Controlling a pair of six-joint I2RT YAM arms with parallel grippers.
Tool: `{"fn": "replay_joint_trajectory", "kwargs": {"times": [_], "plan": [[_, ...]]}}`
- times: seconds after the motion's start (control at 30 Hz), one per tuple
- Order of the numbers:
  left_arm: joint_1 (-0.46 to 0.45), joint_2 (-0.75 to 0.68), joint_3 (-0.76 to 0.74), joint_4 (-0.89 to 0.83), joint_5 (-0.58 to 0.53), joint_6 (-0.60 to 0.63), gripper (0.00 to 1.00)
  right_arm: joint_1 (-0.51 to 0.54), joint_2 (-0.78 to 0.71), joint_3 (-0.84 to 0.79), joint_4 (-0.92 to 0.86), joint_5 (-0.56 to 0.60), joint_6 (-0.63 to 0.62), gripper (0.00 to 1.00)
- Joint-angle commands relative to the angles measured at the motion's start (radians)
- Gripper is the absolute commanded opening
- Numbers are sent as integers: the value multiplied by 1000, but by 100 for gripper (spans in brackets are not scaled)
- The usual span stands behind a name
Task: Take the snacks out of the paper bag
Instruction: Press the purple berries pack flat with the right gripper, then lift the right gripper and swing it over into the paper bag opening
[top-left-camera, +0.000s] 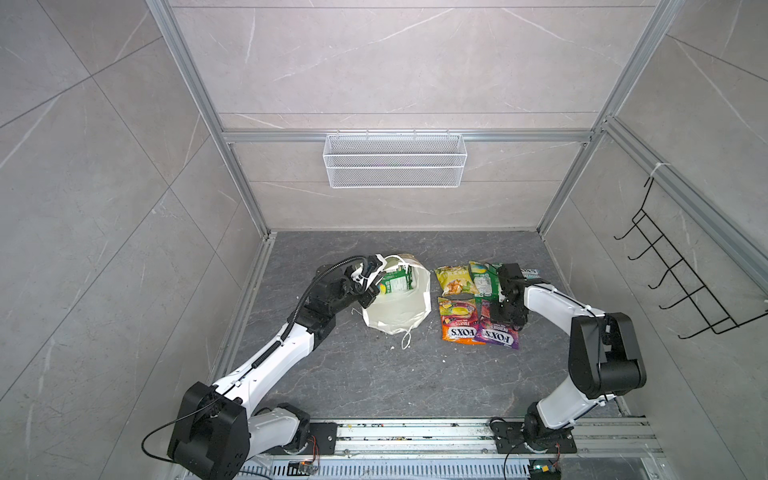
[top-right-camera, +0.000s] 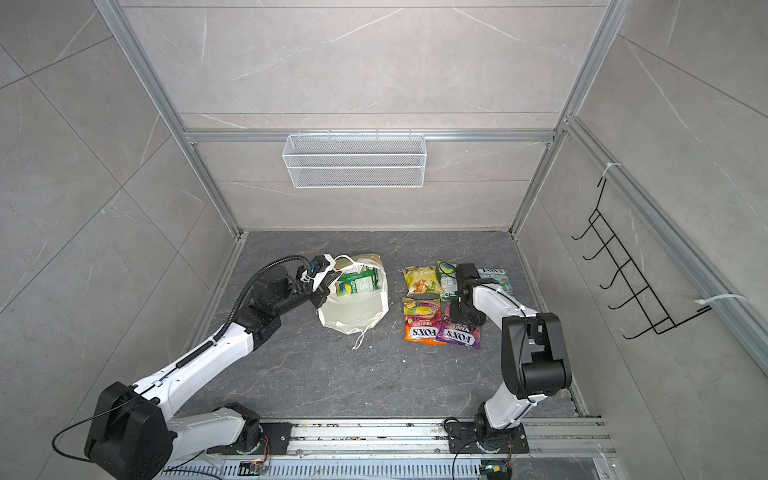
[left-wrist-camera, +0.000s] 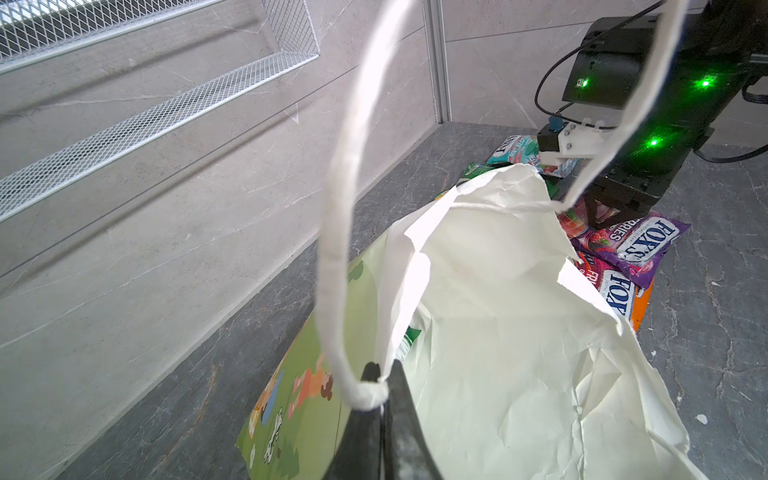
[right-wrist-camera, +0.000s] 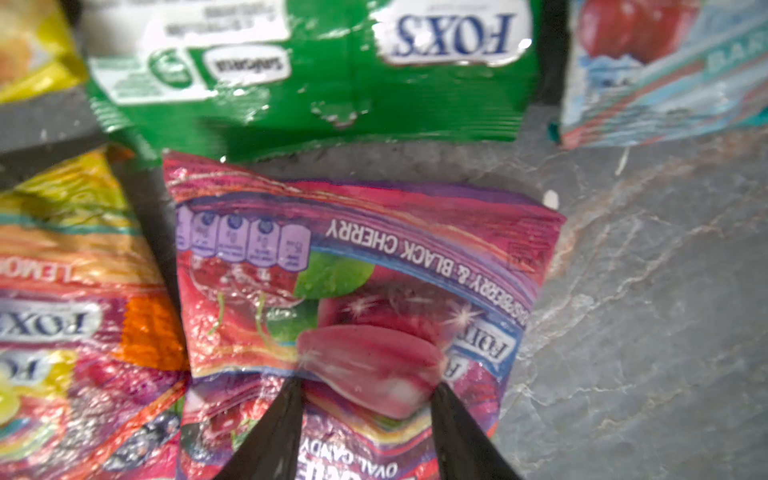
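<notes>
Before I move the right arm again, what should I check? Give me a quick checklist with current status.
1. Left hand clamped on the paper bag rim, beside the cord handle: ok.
2. Bag mouth open and its inside visible in both top views: ok.
3. Bag emptied: not ok. A green packet sits inside.
4. Right hand free of the purple FOX'S packet: cannot tell. Its fingers straddle a raised fold of the packet, which lies on the table.
5. Route from the snack pile to the bag mouth: ok, only bare table between them.
</notes>
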Motion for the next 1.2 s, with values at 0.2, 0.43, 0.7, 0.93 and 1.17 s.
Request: {"fn": "replay_joint_trajectory", "kwargs": {"times": [0.2, 0.43, 0.7, 0.93, 1.17], "plan": [[0, 8, 28, 47, 41, -18, 0, 32, -8, 72, -22, 71, -67, 49], [2, 14, 37, 37, 39, -17, 0, 136, -104, 107, -84, 17, 28, 53], [0, 24, 42, 35, 39, -20, 0, 252, -101, 29, -86, -65, 130, 0], [0, 26, 39, 39, 43, -20, 0, 255, -39, -24, -99, -39, 167, 0], [0, 24, 41, 39, 45, -23, 0, 254, 6, -16, -156, 62, 192, 0]]}}
